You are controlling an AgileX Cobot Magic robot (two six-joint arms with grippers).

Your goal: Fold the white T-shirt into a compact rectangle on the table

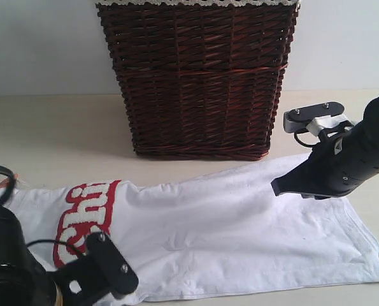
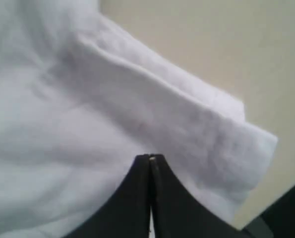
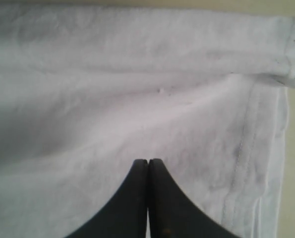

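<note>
Over the table [image 1: 49,127] and white T-shirt [image 1: 240,236], left end effector [image 2: 150,157] and right end effector [image 3: 147,161] tilt down, closed.

There is one white T-shirt [image 1: 227,236] and one beige table [image 1: 49,127]. One dark brown wicker basket [image 1: 199,76] stands at the far side, with one white lace trim [image 1: 195,3] along its top rim. Two robot arms show, one gripper each: the left gripper [image 2: 150,157] at the near left and the right gripper [image 3: 147,161] at the right. The shirt bears one red-outlined print [image 1: 87,217]; its letters are partly hidden, so they cannot be counted.
</note>
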